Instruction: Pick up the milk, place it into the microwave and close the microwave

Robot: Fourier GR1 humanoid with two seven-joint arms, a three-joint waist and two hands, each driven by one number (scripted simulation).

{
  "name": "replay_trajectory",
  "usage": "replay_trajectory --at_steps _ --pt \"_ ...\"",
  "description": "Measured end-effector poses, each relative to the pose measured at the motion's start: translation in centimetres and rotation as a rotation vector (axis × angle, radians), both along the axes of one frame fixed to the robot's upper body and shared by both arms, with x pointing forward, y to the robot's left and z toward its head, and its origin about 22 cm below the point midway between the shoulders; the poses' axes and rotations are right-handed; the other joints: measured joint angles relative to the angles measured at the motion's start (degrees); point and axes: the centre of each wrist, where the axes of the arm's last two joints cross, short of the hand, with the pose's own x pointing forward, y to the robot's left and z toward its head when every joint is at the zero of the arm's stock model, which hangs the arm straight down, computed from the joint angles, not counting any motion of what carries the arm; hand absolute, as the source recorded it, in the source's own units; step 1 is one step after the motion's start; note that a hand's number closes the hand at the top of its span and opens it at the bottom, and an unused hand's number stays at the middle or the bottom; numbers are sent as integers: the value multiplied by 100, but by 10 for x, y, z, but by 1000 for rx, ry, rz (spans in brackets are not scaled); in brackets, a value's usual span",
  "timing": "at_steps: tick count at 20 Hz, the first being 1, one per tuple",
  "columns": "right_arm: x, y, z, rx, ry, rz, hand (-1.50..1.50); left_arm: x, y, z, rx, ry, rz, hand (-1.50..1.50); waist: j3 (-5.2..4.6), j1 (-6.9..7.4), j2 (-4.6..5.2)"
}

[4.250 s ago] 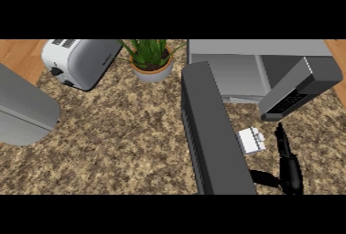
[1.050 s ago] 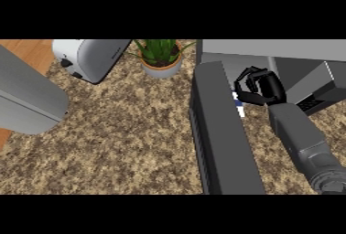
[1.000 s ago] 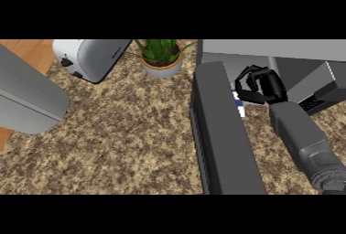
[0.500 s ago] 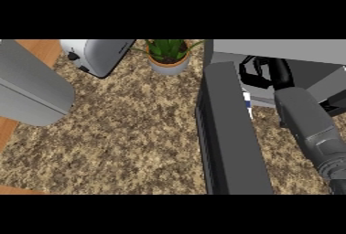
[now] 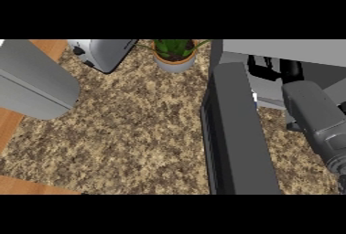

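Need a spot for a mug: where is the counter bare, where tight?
Bare counter spreads between the grey appliance at the left, toaster, potted plant and open microwave door. Right of the door is crowded: the right forearm fills it, right hand inside the microwave.

milk (image 5: pixel 255 97): mostly hidden behind microwave door (image 5: pixel 236 137) | right hand (image 5: pixel 265 69): part-hidden inside microwave (image 5: pixel 290 45), 2 o'clock | toaster (image 5: pixel 108 52): cropped, 11 o'clock

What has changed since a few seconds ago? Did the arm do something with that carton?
The right hand reached into the microwave without the milk, which has shifted closer to the microwave but is still outside, behind the open door; only a sliver of carton shows now. The door stays open; toaster and plant have not moved.
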Motion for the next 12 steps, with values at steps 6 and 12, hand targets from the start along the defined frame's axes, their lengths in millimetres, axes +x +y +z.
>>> replay_trajectory --at_steps 6,12 --pt "4 -7 13 -3 -24 -51 150 6 2 3 4 -12 -18 -150 7 98 72" --pt "4 -14 17 -12 -31 -79 150 9 3 5 8 -19 -33 -150 14 196 127"
